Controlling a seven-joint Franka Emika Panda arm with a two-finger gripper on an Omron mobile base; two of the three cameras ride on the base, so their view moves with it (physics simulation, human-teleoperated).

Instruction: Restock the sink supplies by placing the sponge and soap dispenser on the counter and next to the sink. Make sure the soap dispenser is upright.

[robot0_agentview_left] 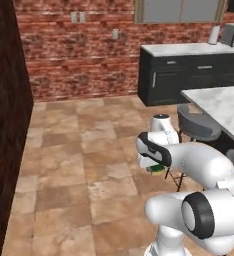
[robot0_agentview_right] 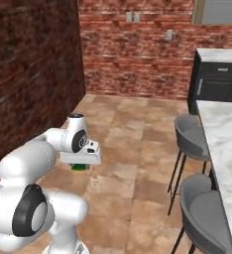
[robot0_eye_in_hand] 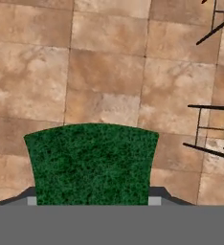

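Observation:
My gripper is shut on the sponge, whose dark green scouring face fills the lower middle of the hand view above brown floor tiles. From the left base camera, the sponge peeks out yellow and green under the white hand, where the gripper points down above the floor. The right base view has the sponge as a green edge below the gripper. The soap dispenser and the sink are out of view. A marble counter on dark cabinets runs along the brick wall under a window.
The marble island is close on the right, with grey stools in front of it. In the right base view a stool stands beside the island. A dark brick wall closes the left side. Tiled floor lies between.

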